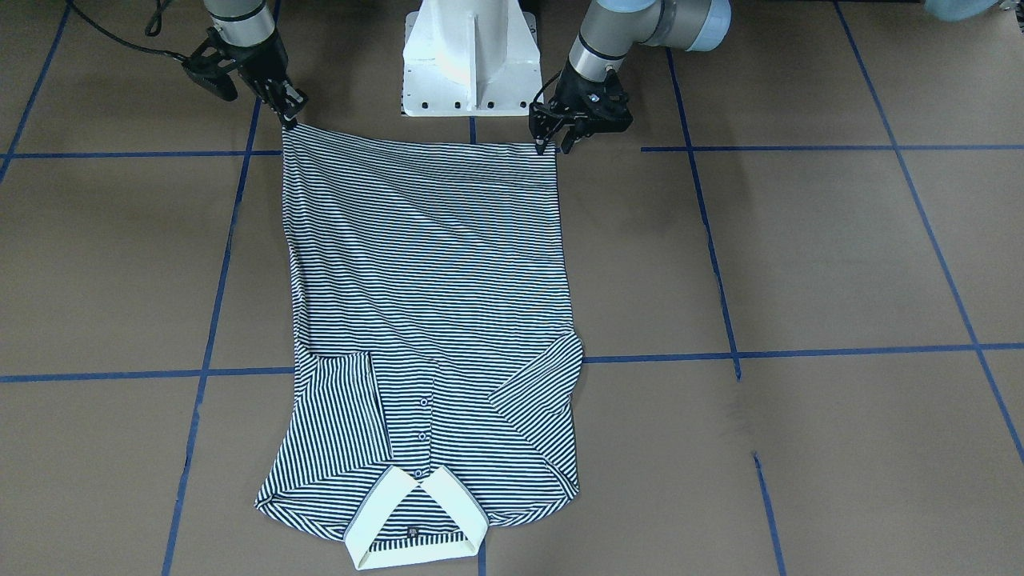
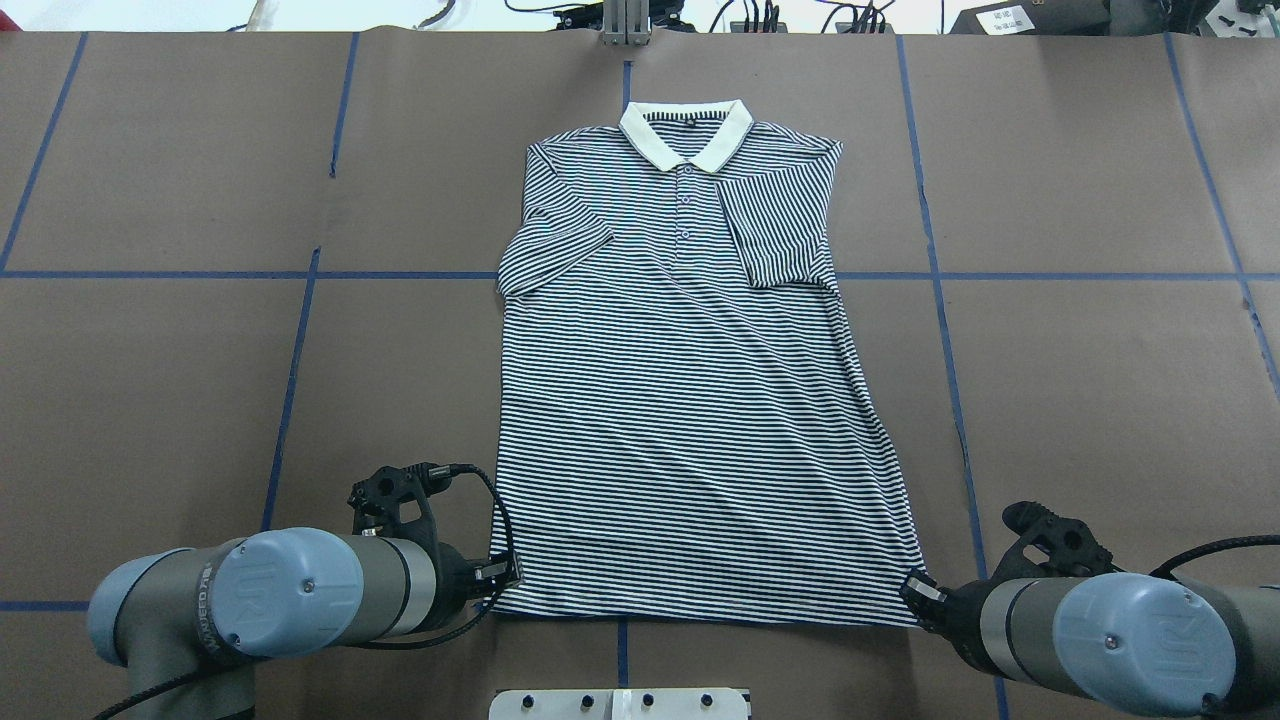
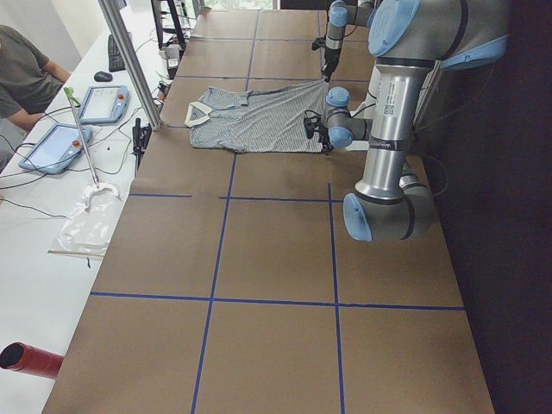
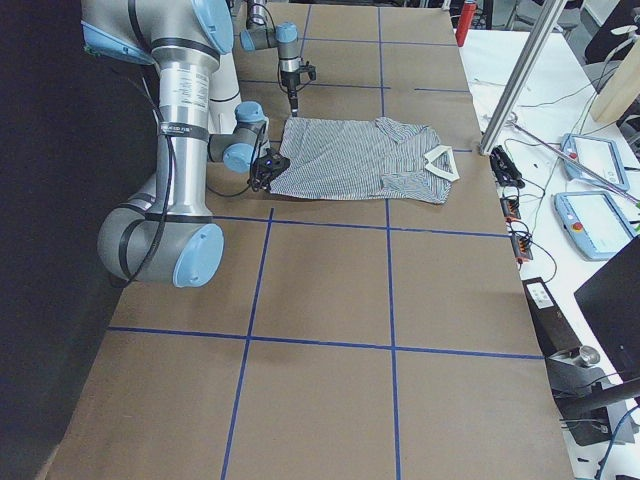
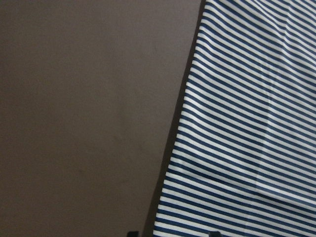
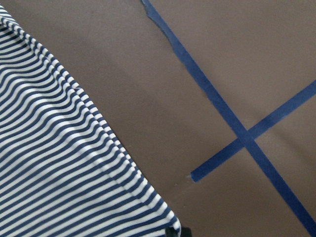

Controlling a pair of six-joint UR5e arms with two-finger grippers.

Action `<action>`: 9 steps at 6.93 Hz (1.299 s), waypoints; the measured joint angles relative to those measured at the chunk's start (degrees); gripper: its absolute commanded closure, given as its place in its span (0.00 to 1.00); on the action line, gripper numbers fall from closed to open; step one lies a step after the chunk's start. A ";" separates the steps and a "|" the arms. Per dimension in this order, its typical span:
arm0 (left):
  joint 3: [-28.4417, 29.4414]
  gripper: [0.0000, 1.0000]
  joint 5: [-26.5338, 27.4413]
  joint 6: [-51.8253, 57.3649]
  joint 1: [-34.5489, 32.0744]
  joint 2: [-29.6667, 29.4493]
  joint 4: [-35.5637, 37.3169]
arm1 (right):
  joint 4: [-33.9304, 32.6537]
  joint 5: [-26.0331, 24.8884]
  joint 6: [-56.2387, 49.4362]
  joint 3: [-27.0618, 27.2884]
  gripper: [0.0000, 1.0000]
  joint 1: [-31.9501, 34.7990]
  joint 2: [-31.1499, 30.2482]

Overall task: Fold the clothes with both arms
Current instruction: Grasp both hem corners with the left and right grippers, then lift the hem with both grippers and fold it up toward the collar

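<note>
Tabletop (image 1: 800, 256) bears polo shirt (image 1: 424, 280); right fingers (image 6: 173, 232) barely visible.

Soft, even light from overhead fills the scene. The brown paper-covered bench (image 1: 840, 256) shows no glare, only faint mottled darker patches. The navy-and-white striped polo shirt (image 1: 424, 264) casts a thin dark shadow along its edge in the left wrist view, which is slightly soft; the right wrist view is crisper. In both side views the robot's side sinks into near black. The overhead view's top strip is washed out white.
</note>
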 measured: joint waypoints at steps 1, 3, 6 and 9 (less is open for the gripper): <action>0.39 0.60 -0.02 -0.04 0.74 -0.08 0.06 | 0.00 0.00 -0.01 -0.02 1.00 -0.03 0.02; 0.72 1.00 -0.03 -0.06 1.53 -0.07 0.10 | 0.00 -0.02 -0.01 0.02 1.00 -0.02 0.04; -0.62 1.00 0.10 0.11 1.02 -0.10 0.10 | 0.02 -0.08 -0.01 0.05 1.00 -0.05 0.04; -11.65 1.00 0.00 0.30 0.08 0.01 7.15 | 0.05 -0.12 0.05 2.95 1.00 1.88 -0.65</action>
